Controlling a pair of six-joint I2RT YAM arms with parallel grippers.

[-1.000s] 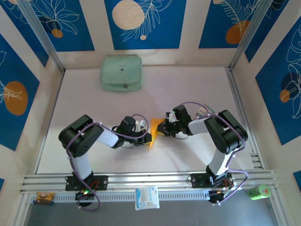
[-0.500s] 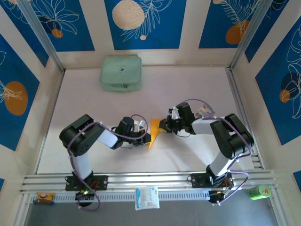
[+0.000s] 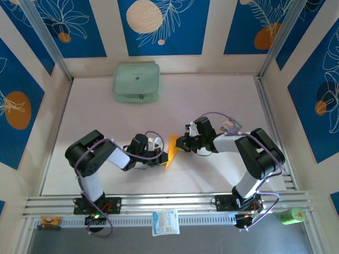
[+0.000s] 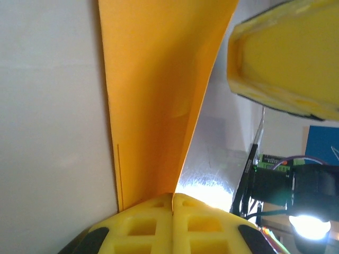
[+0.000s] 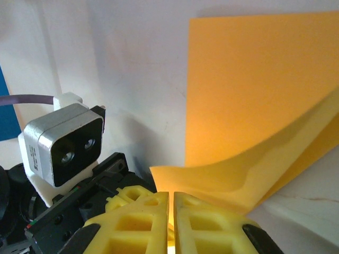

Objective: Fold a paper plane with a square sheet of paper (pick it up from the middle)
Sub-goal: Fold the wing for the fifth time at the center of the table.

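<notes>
- The square sheet of paper (image 3: 172, 151) is sitting near the middle of the bench (image 3: 217, 100), slightly toward its near edge, between both arms.
- The left gripper (image 3: 163, 155) is clamping fully closed on one edge of the sheet.
- The right gripper (image 3: 183, 144) is just beside a curled-over flap, with its fingers slightly open.
- Over the last second both grippers and the sheet are drifting a little toward the bench's left edge, openings unchanged.
- This is probably a fold being carried over. It is not pressed flat yet, and no dart shape is showing.
</notes>
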